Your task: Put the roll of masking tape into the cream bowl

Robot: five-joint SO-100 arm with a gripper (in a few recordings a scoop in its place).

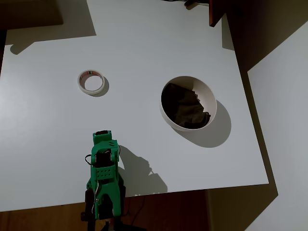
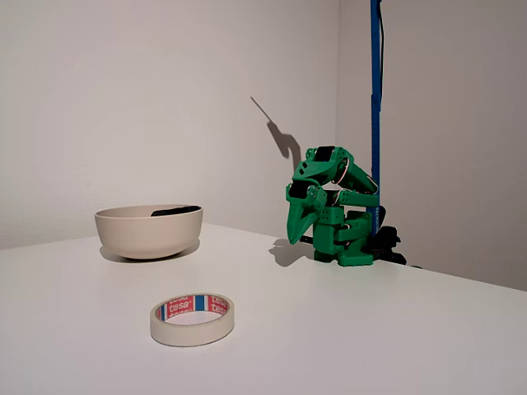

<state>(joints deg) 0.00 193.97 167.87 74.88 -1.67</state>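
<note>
My white counter (image 1: pixel 144 43) lies under hard light, and shadows fall across it. A dark cloth (image 1: pixel 185 108) is bunched up, seen from overhead. A blue vertical pole (image 2: pixel 375 99) rises against the plain pale wall (image 2: pixel 123 99) in the fixed view.

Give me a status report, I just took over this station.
Gripper folded at the base, looks shut, empty. Roll of masking tape flat on the table, apart from the cream bowl. Dark cloth in bowl; path clear.

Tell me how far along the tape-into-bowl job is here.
Nothing is done yet. The small cream-white roll of masking tape lies flat on the white table, apart from the large round cream bowl. The green arm's gripper is folded near its base, holding nothing. Reaching, grasping and placing remain.
</note>
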